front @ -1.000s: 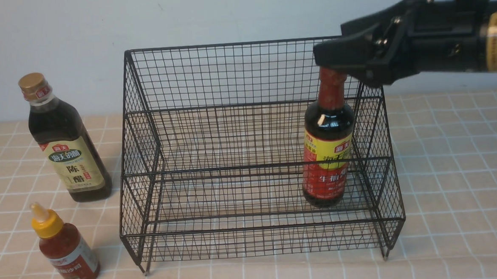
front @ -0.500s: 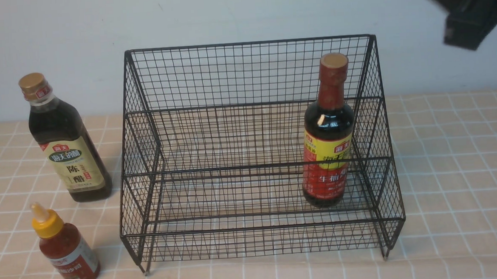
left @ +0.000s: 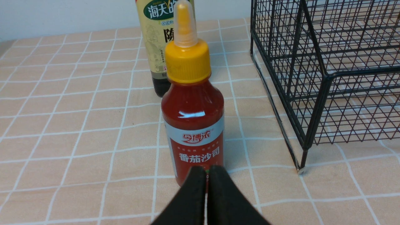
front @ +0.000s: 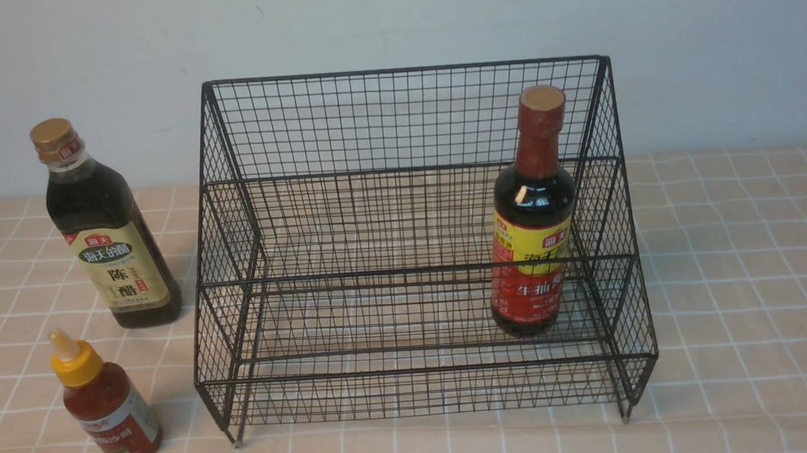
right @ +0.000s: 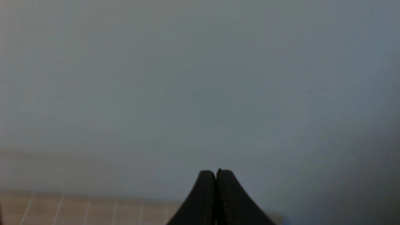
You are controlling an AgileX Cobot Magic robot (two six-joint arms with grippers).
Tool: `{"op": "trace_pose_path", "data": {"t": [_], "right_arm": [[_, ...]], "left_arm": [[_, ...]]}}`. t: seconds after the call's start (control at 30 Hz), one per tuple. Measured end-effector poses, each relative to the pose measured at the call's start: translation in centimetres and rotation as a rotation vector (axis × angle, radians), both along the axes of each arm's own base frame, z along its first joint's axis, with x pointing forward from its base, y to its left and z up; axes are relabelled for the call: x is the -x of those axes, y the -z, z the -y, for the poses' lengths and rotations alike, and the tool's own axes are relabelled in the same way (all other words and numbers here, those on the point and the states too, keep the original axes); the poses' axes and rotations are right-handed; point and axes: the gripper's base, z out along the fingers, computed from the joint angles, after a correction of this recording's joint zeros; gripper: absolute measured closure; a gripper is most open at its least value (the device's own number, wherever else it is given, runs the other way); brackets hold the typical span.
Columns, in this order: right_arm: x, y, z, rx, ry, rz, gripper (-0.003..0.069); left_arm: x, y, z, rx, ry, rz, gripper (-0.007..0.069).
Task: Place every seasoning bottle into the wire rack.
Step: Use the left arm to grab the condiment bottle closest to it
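Observation:
The black wire rack [front: 404, 116] stands mid-table. The dark bottle with red neck and red-yellow label [front: 532, 233] stands upright inside it at the right. The dark bottle with gold cap and beige label [front: 107, 235] stands on the table left of the rack. The small red sauce bottle with yellow nozzle cap [front: 106, 408] stands in front of it, and shows in the left wrist view [left: 192, 115]. My left gripper [left: 206, 170] is shut and empty, just short of the small bottle. My right gripper [right: 215, 172] is shut and empty, facing the wall. Neither gripper shows in the front view.
The table is covered with a beige tiled cloth [front: 737, 271]. A pale wall [front: 393, 20] rises right behind the rack. The rack's near left corner foot [left: 300, 168] stands close to the small bottle in the left wrist view.
My right gripper let go of the red-necked bottle's cap, rose up and to the right, and left the front view. The bottle stays upright in the rack.

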Motion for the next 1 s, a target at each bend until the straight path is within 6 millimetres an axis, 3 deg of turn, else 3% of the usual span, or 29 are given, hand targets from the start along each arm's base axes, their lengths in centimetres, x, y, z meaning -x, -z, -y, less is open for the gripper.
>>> {"op": "trace_pose_path", "data": {"t": [0.1, 0.27, 0.47, 0.73, 0.87, 1.0], "right_arm": [[0.5, 2.7, -1.3, -0.139, -0.104, -0.249, 0.0671], [1.2, 3.5, -4.0, -0.275, -0.365, -0.358, 0.0672], [1.2, 2.0, -5.4, -0.433, -0.489, -0.228, 0.0672], [1.4, -0.4, -5.1, -0.53, -0.488, 0.003, 0.0672], [1.4, -0.6, -4.9, -0.477, -0.489, 0.028, 0.0672], [1.0, -0.9, -4.5, -0.261, -0.485, 0.094, 0.0672]], "left_arm": [[0.0, 0.0, 0.0, 0.0, 0.0, -0.001, 0.0631], [0.0, 0.0, 0.0, 0.0, 0.0, -0.001, 0.0631], [0.0, 0.0, 0.0, 0.0, 0.0, -0.001, 0.0631], [0.0, 0.0, 0.0, 0.0, 0.0, -0.001, 0.0631], [0.0, 0.0, 0.0, 0.0, 0.0, -0.001, 0.0631], [0.0, 0.0, 0.0, 0.0, 0.0, -0.001, 0.0631]]}}
